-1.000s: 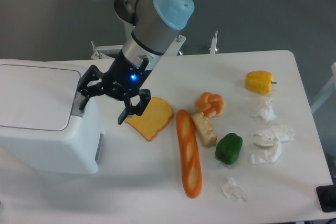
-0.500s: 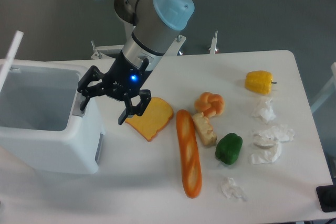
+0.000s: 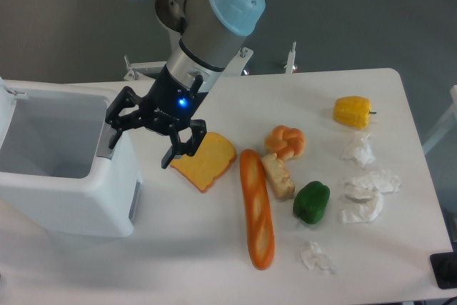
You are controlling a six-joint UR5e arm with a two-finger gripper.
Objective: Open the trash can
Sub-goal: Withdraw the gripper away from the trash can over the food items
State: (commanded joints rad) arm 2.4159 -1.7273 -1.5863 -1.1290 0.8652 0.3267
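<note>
The trash can [image 3: 64, 205] is a large white boxy bin at the table's left edge. It stands open, and I look down into its empty white inside. Only a sliver of its raised lid [image 3: 6, 93] shows at the frame's left edge. A grey push tab [image 3: 113, 138] sits on the bin's right rim. My gripper [image 3: 140, 146] hovers over that right rim, open, holding nothing. One finger [image 3: 114, 121] is right by the tab, the other [image 3: 177, 151] hangs beside the bin over the table.
Just right of the gripper lies a toast slice [image 3: 207, 159], then a baguette [image 3: 255, 208], a bun [image 3: 285, 141], a bread chunk [image 3: 278, 176] and a green pepper [image 3: 311, 202]. A yellow pepper [image 3: 352, 111] and crumpled paper wads [image 3: 368, 192] lie at right.
The lid, flat and shut a second ago, flipped up and has swung back almost out of view at left. The gripper has barely shifted.
</note>
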